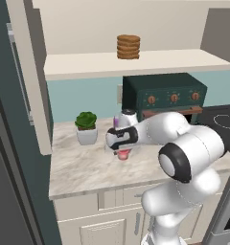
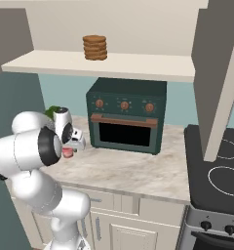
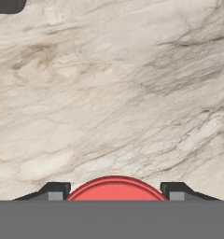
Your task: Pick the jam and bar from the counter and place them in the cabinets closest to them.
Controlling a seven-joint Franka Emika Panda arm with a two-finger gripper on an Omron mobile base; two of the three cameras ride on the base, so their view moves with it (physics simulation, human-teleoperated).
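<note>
The bench (image 1: pixel 83 167) is a pale beige stone slab with grey-brown marble veining, smooth and matte, over cream panelled fronts. On it, under the robot's hand, stands the jam (image 1: pixel 123 154): a small squat jar, pink-red, with a round flat red lid that shows in the hand view (image 3: pixel 115 189) as a glossy disc with a darker red rim. The gripper (image 3: pixel 115 192) has its jaws one on each side of that lid, closed in against the jar. Just beyond the hand sits a small potted plant (image 1: pixel 86 127), a green rosette in a white pot, near the back wall. A dark green toaster oven (image 2: pixel 126 115) with three copper-coloured knobs stands on the bench beside a black glass hob (image 2: pixel 221 171). Above runs a long cream shelf (image 2: pixel 114 66) carrying a stack of brown ridged discs (image 2: pixel 95 47). The wall behind is pale teal.
</note>
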